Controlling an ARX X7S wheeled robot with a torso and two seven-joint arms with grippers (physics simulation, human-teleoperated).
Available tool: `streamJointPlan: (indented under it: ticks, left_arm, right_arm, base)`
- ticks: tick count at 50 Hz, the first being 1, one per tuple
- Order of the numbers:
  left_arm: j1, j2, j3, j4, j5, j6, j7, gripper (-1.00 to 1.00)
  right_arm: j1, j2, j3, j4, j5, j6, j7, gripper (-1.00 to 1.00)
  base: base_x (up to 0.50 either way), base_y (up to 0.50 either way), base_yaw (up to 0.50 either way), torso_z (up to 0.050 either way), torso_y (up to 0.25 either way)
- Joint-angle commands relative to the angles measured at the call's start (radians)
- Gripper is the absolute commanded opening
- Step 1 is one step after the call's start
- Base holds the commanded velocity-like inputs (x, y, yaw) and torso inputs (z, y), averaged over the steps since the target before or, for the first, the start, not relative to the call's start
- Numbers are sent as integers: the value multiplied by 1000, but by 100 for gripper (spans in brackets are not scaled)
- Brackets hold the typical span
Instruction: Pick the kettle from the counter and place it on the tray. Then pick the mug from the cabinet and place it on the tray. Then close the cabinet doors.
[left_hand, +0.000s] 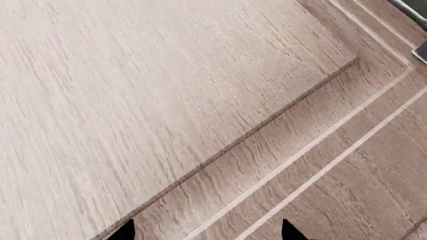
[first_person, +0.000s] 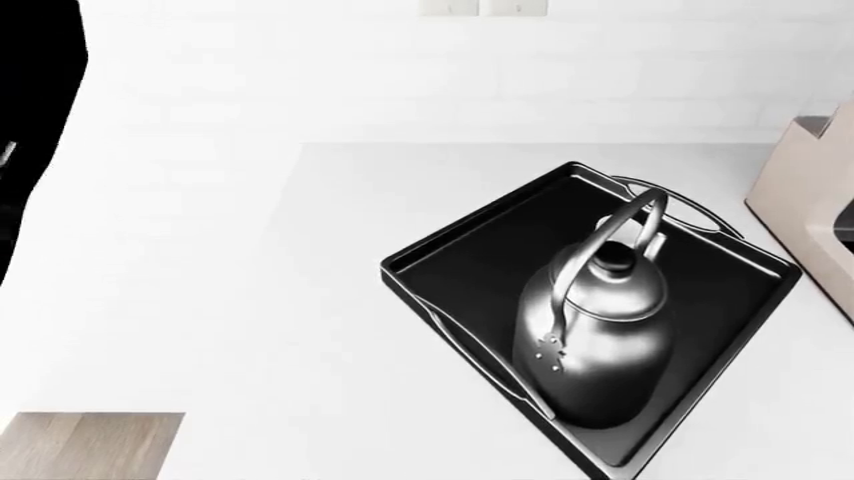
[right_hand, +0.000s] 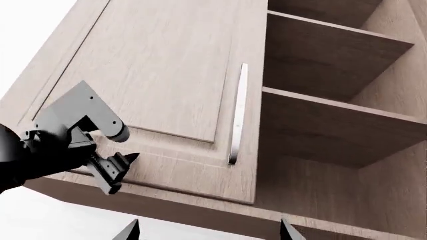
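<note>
Head view: looks steeply down on the counter (first_person: 200, 300), the tray (first_person: 467, 270) and the kettle (first_person: 601, 330), from moderate range. Left wrist view: sits very close to the cabinet door (left_hand: 167, 75), filled with wood grain and panel moulding. Right wrist view: looks up from below at the same cabinet door (right_hand: 160, 75), its bar handle (right_hand: 237, 115), open shelves (right_hand: 327, 110) and the left gripper (right_hand: 110, 170). Shared: that door.

The kettle (first_person: 607, 340) is shiny dark steel with a black lid knob. The tray (first_person: 467, 262) is black, on a plain white counter (first_person: 267, 300). The cabinet door (right_hand: 167, 75) is pale wood grain with a silver handle (right_hand: 237, 114).
</note>
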Motion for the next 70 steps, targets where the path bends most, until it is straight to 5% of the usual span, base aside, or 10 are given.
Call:
streamJointPlan:
  ticks: [1, 7, 15, 28, 41, 47, 57, 70]
  left_arm:
    - [-72, 86, 503, -495, -539, 285, 5, 100]
    - [-75, 86, 545, -501, -574, 313, 7, 100]
    - [-200, 44, 410, -505, -719, 483, 9, 100]
    - [-112, -657, 113, 790, -933, 553, -575, 100]
    - [248, -1203, 166, 1485, -690, 711, -851, 100]
    - [254, -1296, 279, 1544, -620, 792, -878, 100]
    - [-10, -1355, 605, 1544, -592, 892, -880, 100]
    - [-144, -1372, 764, 1544, -572, 928, -906, 100]
  right_arm:
    - [-58, -18, 69, -5, 15, 35, 0, 100]
    - [-82, -28, 97, -5, 19, 55, 0, 100]
    - [-76, -36, 108, -5, 25, 51, 0, 100]
    - [-129, -91, 148, -5, 11, 98, 0, 100]
    - [-143, -131, 169, -5, 1, 136, 0, 100]
    - [-135, -121, 142, -5, -10, 97, 0, 100]
    - [-138, -107, 144, -5, -11, 69, 0, 100]
    - [-138, -122, 135, -5, -22, 80, 0, 100]
  base:
    - [0, 0, 0, 10, 0]
    - [0, 0, 0, 4, 0]
    - [23, -10, -14, 9, 0]
    - [5, -3, -5, 2, 0]
    - [0, 0, 0, 0, 0]
    - [0, 0, 0, 0, 0]
    - [3, -431, 0, 0, 0]
    - [4, -500, 0, 0, 0]
